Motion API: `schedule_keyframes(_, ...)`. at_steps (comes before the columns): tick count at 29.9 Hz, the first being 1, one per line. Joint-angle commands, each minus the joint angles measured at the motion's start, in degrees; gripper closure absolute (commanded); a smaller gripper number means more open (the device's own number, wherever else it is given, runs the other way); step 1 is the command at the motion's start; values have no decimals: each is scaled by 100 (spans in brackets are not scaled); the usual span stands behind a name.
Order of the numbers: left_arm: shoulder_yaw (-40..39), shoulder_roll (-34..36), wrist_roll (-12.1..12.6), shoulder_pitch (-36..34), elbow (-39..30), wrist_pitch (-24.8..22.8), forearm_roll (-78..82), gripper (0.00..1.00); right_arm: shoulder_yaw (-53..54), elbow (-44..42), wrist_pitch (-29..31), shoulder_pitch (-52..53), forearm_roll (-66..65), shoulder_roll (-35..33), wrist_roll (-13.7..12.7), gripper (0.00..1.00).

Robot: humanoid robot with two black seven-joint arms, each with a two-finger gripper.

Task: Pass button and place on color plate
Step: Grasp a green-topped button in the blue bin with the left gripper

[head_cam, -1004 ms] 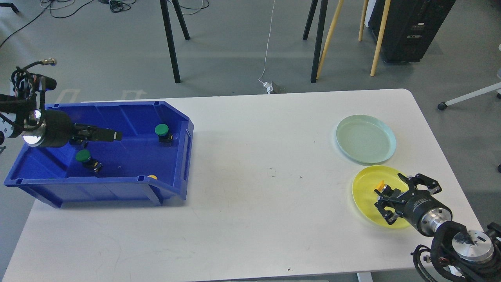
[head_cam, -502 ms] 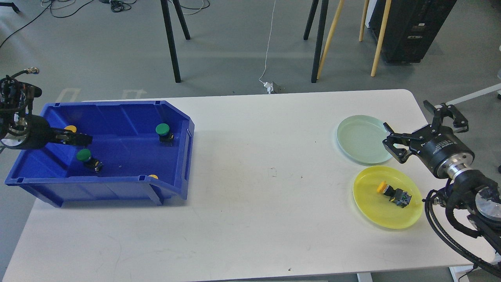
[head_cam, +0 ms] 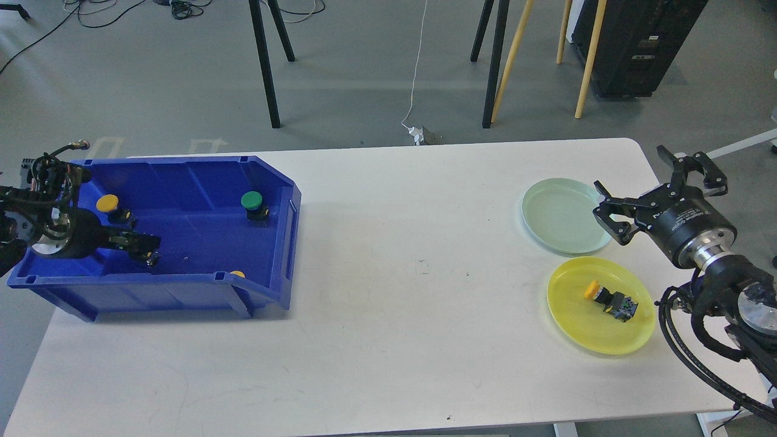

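A yellow button [head_cam: 609, 300] lies on its side on the yellow plate [head_cam: 570, 321] at the right. The pale green plate [head_cam: 561, 215] behind it holds nothing. My right gripper [head_cam: 654, 191] is open and empty, raised just right of the green plate. The blue bin [head_cam: 267, 176] at the left holds a green button [head_cam: 252, 203], a yellow button [head_cam: 110, 205] and a yellow cap [head_cam: 237, 274] at its front wall. My left gripper [head_cam: 141, 246] is low in the bin's front left. Its dark fingers cover the spot of a second green button, which is hidden.
The white table [head_cam: 388, 303] stretches between the bin and the plates. Table legs, wooden legs and cables stand on the grey floor beyond the far edge. A black cabinet [head_cam: 637, 42] stands at the back right.
My right gripper left the yellow button on the yellow plate and rose beside the green plate. My left gripper drew back, then dropped onto the near green button, hiding it.
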Motion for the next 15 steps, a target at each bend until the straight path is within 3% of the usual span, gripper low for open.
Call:
schedule_keyframes(1, -7, -68, 0, 20, 126, 8, -2, 11, 0, 1, 6, -4, -8, 0, 1, 0)
schedule_keyframes(7, -16, -209, 0, 126, 250, 43, -11, 16, 0, 1, -2, -12, -8, 0, 1, 0)
schedule_keyframes(15, 1, -209, 0, 161, 259, 43, -2, 40, 0, 1, 6, -21, -8, 0, 1, 0)
